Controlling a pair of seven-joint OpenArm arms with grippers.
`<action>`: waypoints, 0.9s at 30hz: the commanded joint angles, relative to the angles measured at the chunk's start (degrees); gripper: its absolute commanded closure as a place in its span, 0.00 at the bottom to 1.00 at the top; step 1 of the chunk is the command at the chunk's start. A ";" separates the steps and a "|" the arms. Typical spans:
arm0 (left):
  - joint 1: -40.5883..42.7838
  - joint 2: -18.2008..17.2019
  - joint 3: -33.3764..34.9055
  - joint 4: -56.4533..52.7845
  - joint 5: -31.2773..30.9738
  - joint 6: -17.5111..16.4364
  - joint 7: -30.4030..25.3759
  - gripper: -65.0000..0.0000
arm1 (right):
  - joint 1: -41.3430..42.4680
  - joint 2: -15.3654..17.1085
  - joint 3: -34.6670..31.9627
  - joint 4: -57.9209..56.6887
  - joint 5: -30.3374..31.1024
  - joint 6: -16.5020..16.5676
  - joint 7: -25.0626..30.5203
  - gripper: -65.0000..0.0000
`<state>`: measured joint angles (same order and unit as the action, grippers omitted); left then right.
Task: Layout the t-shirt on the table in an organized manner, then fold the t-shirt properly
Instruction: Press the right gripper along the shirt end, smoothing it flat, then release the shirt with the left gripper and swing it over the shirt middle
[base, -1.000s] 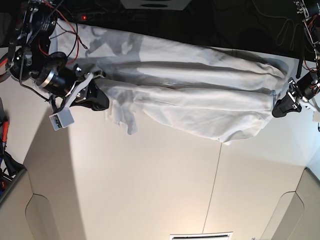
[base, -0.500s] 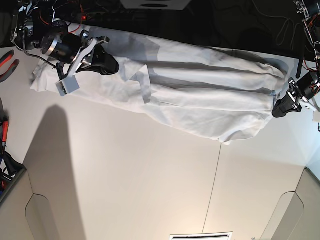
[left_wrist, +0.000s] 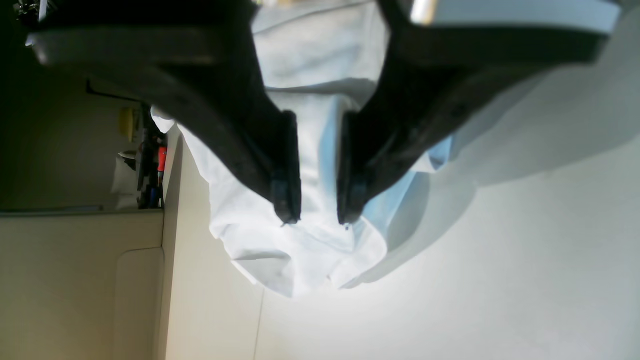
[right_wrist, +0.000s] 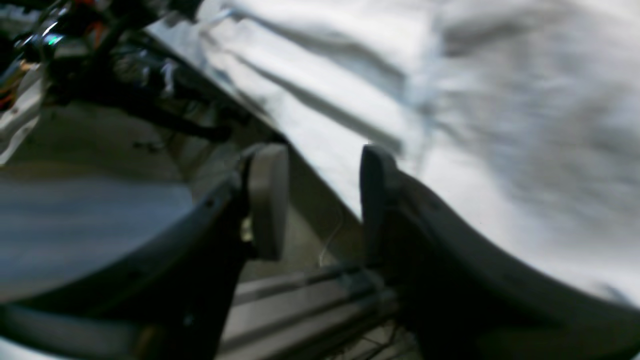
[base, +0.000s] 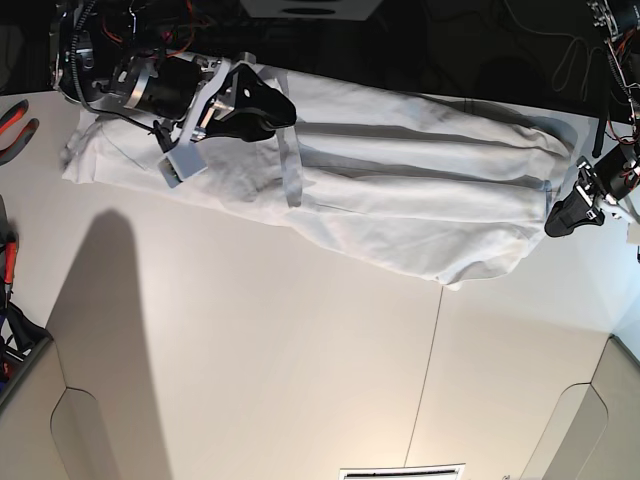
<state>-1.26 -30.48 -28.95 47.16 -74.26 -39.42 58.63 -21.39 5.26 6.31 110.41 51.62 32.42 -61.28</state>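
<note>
White, wrinkled soft-cloth t-shirt (base: 400, 200) lies stretched across the cream table (base: 300, 380). Left claw (left_wrist: 317, 217) is part open at its edge; right claw (right_wrist: 320, 200) gapes, holding nothing.

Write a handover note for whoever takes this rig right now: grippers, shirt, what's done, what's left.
Left gripper: jaws part open, nothing between them, at the shirt's end on the base view's right.
Right gripper: jaws apart, nothing between them, over the shirt's other end near the table's far edge.
T-shirt: stretched lengthwise along the far side of the table, wrinkled with long creases and one strip folded over.
Done: shirt stretched out lengthwise.
Left: smooth and square it, then do every fold.
</note>
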 joint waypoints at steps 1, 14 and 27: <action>-0.66 -1.42 -0.37 0.90 -2.58 -0.58 -0.76 0.74 | 0.44 0.26 -0.20 1.07 0.96 0.85 1.11 0.63; -0.68 -1.46 -0.39 0.90 -10.74 -0.58 -1.01 0.74 | 3.58 -0.63 6.73 1.38 -5.75 0.76 1.75 1.00; -0.83 -1.44 -7.98 2.80 -7.34 -0.58 -2.80 0.65 | 3.43 -2.80 14.45 1.36 -7.10 -0.70 3.48 1.00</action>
<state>-1.28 -30.48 -36.71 48.82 -80.01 -39.29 56.14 -18.13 2.31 20.53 110.67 43.48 31.55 -58.89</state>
